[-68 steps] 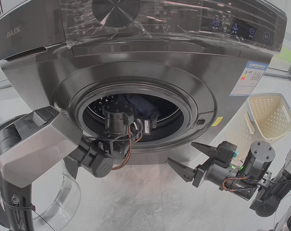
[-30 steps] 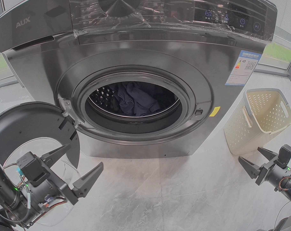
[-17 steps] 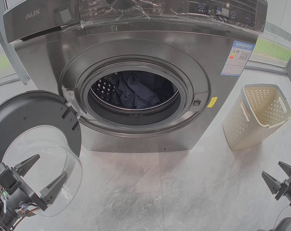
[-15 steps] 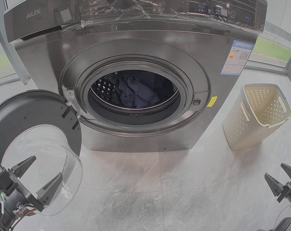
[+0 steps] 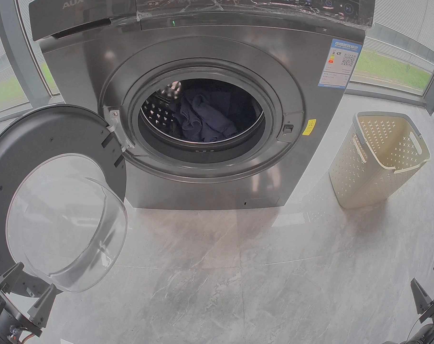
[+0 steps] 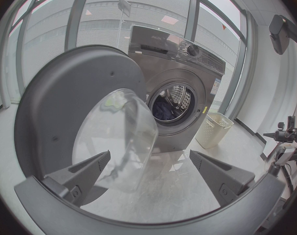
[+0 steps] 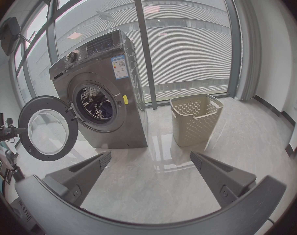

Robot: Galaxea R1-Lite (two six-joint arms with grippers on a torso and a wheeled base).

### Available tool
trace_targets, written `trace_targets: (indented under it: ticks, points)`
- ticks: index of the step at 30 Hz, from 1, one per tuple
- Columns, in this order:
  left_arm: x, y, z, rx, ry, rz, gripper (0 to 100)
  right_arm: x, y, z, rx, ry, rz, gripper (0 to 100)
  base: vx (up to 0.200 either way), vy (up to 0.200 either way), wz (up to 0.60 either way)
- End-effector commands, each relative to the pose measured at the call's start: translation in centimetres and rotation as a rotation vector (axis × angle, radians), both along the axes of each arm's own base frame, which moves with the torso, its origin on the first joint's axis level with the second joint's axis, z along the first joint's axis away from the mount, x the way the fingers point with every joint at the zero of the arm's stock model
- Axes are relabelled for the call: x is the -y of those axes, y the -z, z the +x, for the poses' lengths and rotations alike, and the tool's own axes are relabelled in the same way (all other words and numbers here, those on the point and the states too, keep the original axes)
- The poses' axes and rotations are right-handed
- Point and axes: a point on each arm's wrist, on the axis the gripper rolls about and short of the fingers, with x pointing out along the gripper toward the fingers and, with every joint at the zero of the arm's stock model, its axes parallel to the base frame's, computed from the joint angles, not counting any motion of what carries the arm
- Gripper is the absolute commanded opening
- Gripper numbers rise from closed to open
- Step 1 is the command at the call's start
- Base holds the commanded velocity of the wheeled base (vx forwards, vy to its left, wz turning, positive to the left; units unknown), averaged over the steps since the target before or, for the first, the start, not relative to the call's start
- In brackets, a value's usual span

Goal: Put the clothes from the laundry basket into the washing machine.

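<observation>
— Where are the clothes?
— A bunch of dark blue clothes (image 5: pixel 205 118) lies inside the drum (image 5: pixel 159 113) of the washing machine (image 5: pixel 293 68), towards the far wall of it, seen through the round opening.
— And the door?
— The door (image 5: pixel 49 134) hangs wide open to the left, hinged at the left edge of the opening. Its clear glass bowl faces the near side.
— The laundry basket?
— The cream laundry basket (image 5: pixel 365 177) stands upright on the grey floor (image 5: pixel 255 273), just to the right of the machine, its mouth open upward.
— What about the arms?
— Both are low and near, well apart from the machine's opening. The left gripper (image 5: pixel 34 278) sits at the near left, just beside the lower edge of the door. Its jaws are spread wide with nothing between them. The right gripper (image 5: pixel 427 277) sits at the near right, on the near side of the basket and apart from it. Its jaws are likewise spread wide and hold nothing.
</observation>
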Motion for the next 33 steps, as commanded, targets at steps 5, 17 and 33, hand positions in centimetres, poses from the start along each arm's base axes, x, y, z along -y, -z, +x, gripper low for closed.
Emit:
trace_targets:
  ticks: [5,17,33]
  points:
    - [-0.9,3.1,-3.2,0.046,-0.128,-0.023,100,0.4,1.2,-1.0,0.047,0.188,-0.025,100,-0.040,0.000,0.00]
    - [-0.3,3.6,-3.9,0.094,-0.248,0.064,100,-0.3,2.1,-1.7,0.056,0.079,-0.095,100,0.000,0.000,0.00]
    - [-0.4,4.3,-4.0,0.040,-0.270,0.074,100,-0.3,2.0,-1.7,0.061,0.067,-0.115,100,0.000,0.025,0.00]
